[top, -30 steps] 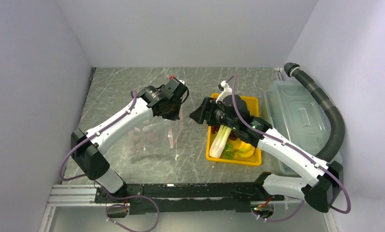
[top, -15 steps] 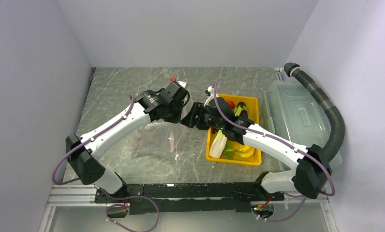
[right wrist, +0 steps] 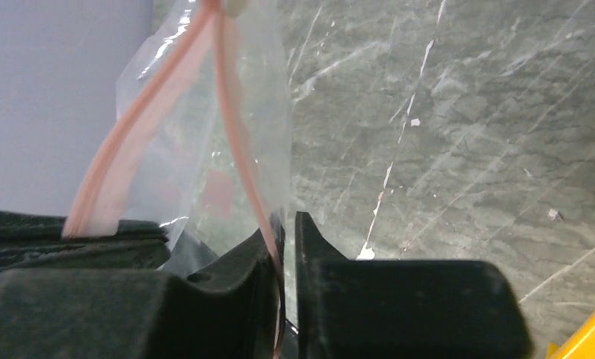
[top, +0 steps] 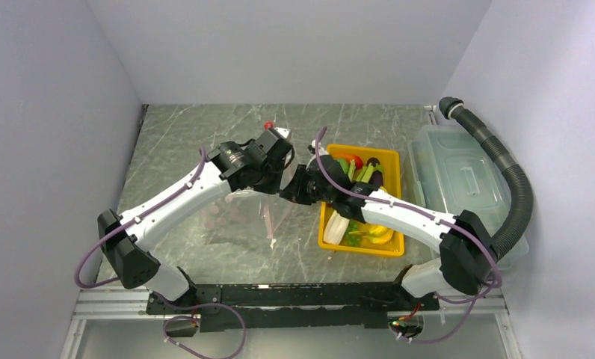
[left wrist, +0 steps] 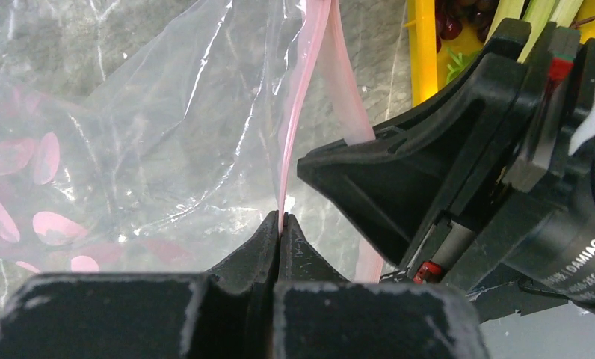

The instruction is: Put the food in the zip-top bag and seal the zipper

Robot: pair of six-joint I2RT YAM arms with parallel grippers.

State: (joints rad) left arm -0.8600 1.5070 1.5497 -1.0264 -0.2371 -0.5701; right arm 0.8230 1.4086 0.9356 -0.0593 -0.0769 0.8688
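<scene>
One grey table (top: 175, 134) bore the yellow tray (top: 390, 159), holding the food (top: 377, 233), and, to its left, the clear zip-top bag (top: 227, 217) with its mouth lifted. The left gripper (left wrist: 279, 224) pinched one lip of the pink zipper (left wrist: 298, 112). The right gripper (right wrist: 287, 232) closed narrowly on the other.

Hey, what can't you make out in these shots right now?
Top view: the right arm covers part of the yellow tray, hiding some food.
Right wrist view: the right pincer straddles the zipper; a firm clamp is unclear.
Left wrist view: pink spots at the zip-top bag, blurred; print or contents unclear.
</scene>
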